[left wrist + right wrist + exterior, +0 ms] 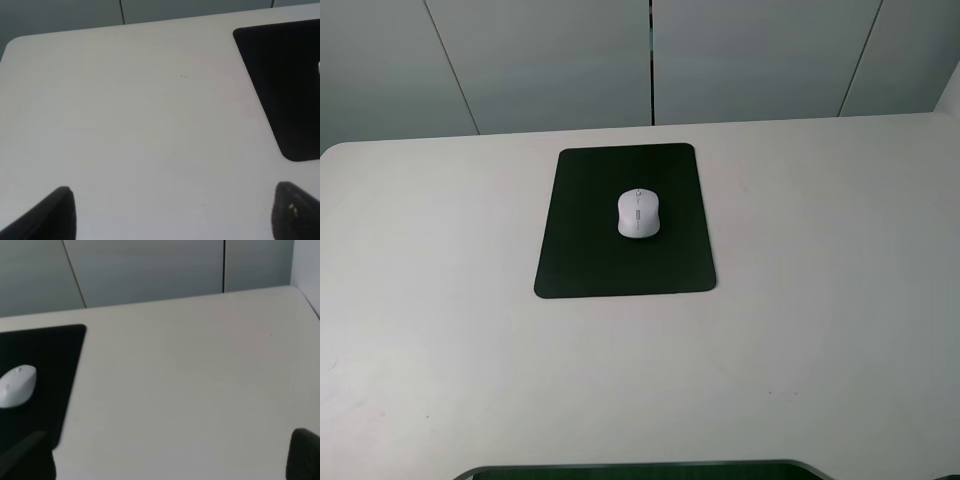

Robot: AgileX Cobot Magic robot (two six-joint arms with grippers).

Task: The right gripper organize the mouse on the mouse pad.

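The white mouse (638,213) lies on the black mouse pad (588,255), a little above its middle, scroll wheel toward the far wall. Neither arm shows in the exterior high view. In the right wrist view my right gripper (167,462) is open and empty, held back over bare table, with the mouse (17,385) and the pad (47,347) off to one side. My left gripper (175,215) is open and empty, its fingertips (60,212) wide apart over bare table, with the pad's corner (285,85) at the frame edge.
The white table (820,300) has rounded far corners and ends at a grey panelled wall (650,60). A dark curved edge (640,470) shows at the very front of the exterior high view.
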